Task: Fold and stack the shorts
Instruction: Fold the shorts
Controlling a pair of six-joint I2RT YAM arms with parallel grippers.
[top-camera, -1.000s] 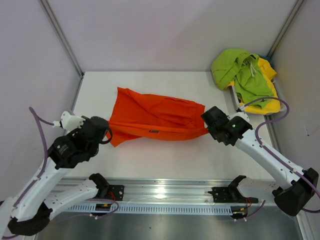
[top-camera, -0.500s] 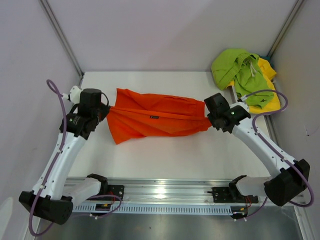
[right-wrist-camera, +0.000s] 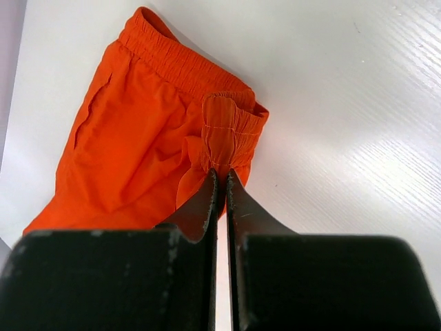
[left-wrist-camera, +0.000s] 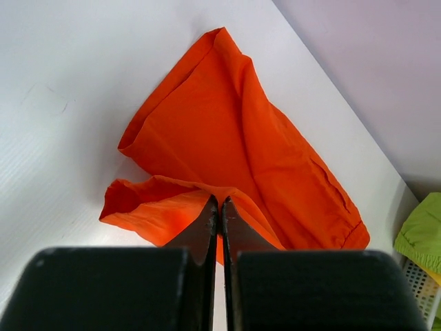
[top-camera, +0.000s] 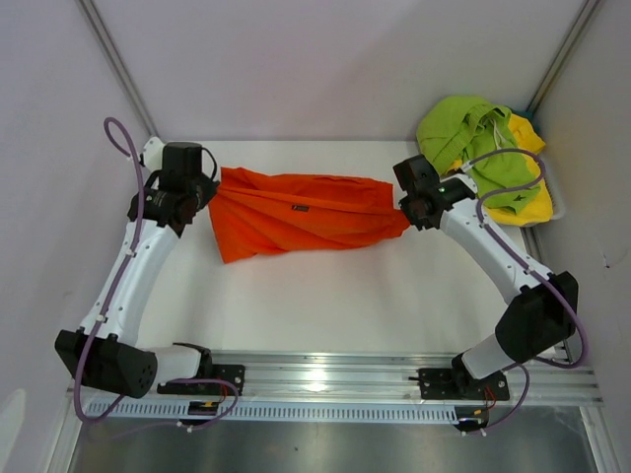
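Orange shorts (top-camera: 296, 215): spread along bench (top-camera: 335, 296), leg end pinched in left tool (left-wrist-camera: 219, 207), waistband pinched in right tool (right-wrist-camera: 221, 178) (both pressed tight on fabric).

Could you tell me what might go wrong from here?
The left hand and right hand each pinch only a small tuck of the orange shorts; either grip might slip.
The fabric is bunched and creased between them, so a fold may come out crooked.
The right arm passes close to the lime green shorts and could snag them.
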